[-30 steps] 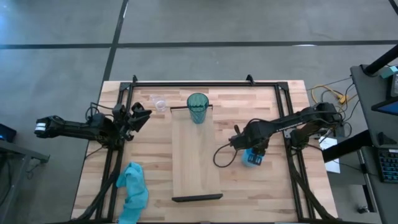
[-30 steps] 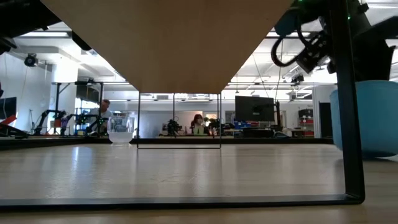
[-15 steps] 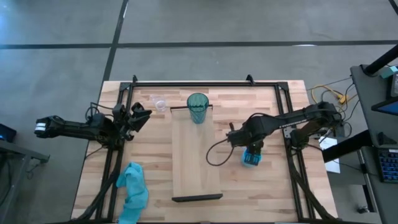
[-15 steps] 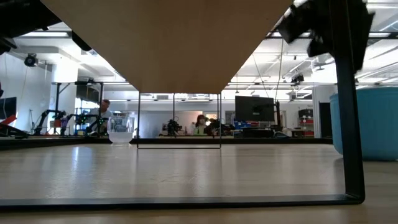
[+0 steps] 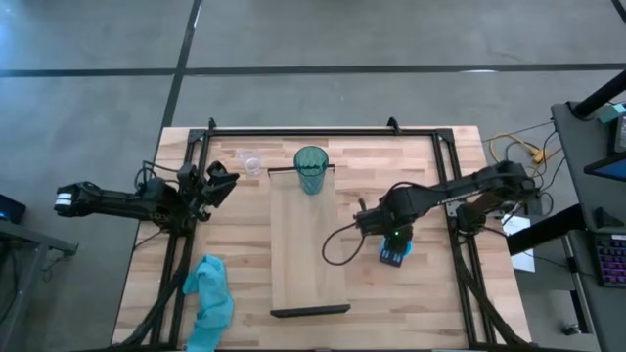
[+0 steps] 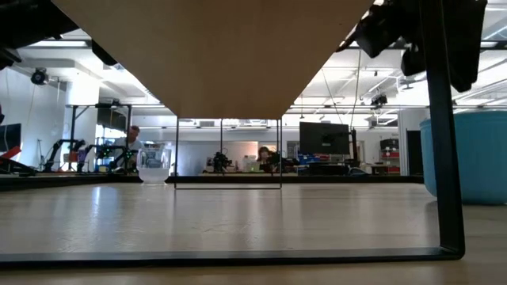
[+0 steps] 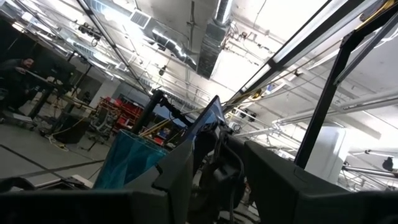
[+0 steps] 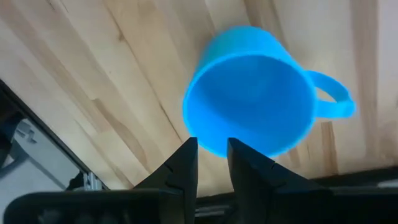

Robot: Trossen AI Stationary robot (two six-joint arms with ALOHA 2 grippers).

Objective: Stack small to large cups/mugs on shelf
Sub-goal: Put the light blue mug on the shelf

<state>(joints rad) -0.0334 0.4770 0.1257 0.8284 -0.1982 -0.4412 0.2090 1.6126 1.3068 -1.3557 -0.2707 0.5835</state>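
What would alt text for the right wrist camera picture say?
A bright blue mug, upright and empty, stands on the wooden table, its handle to one side. The right hand hovers above its rim, fingers slightly apart.

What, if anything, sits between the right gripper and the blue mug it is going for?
Nothing visible does. The right gripper hangs directly over the blue mug, which stands upright on the tabletop beside the shelf, its open mouth unobstructed beneath the fingertips. The left gripper waits far off.

One teal tumbler (image 5: 311, 168), one blue mug (image 8: 252, 92), one clear cup (image 5: 251, 162), one cloth (image 5: 208, 298).
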